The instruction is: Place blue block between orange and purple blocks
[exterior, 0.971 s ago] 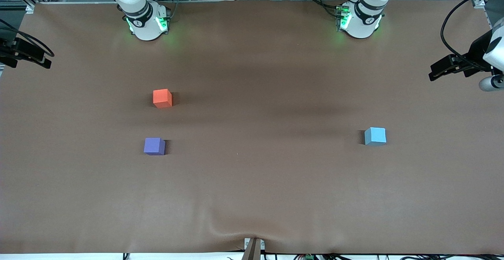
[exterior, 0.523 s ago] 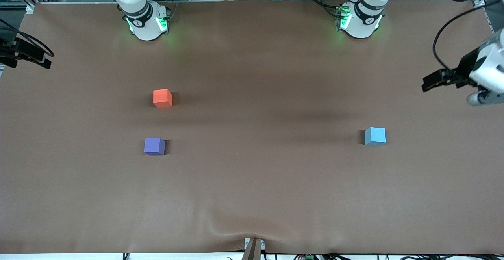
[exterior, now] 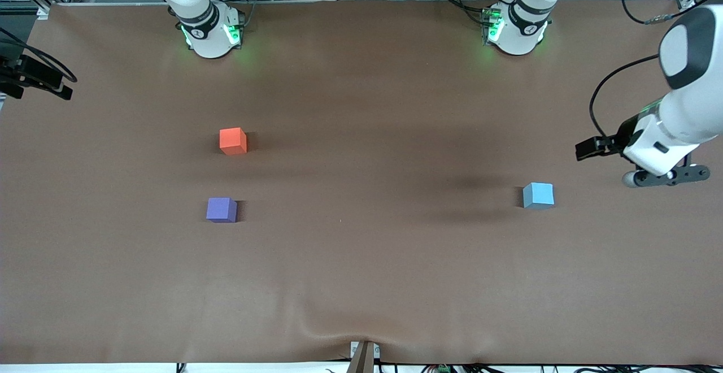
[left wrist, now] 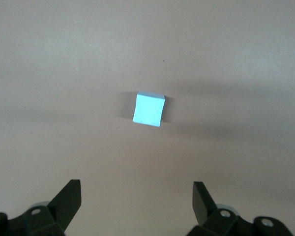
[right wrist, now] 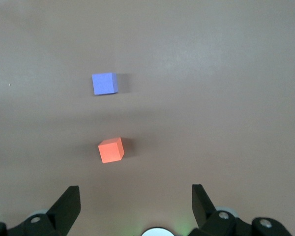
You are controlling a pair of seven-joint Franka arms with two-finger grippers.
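The blue block [exterior: 538, 195] [left wrist: 149, 109] sits alone on the brown table toward the left arm's end. The orange block [exterior: 232, 141] [right wrist: 111, 150] and the purple block [exterior: 221, 209] [right wrist: 104, 83] lie toward the right arm's end, a gap between them, purple nearer the front camera. My left gripper [exterior: 666, 177] [left wrist: 136, 204] hangs open over bare table, between the blue block and the table's end, with nothing between its fingers. My right gripper [right wrist: 136, 206] is open and empty, high over the table near its own base; that arm waits.
The brown table cover [exterior: 361, 271] is wrinkled at the edge nearest the front camera. Both arm bases [exterior: 210, 34] [exterior: 517, 31] stand along the farthest edge. A black part of the right arm's hand [exterior: 36, 76] shows at the table's end.
The left arm has swung in from the table's end and come down toward the blue block. The blocks and the right arm have not moved.
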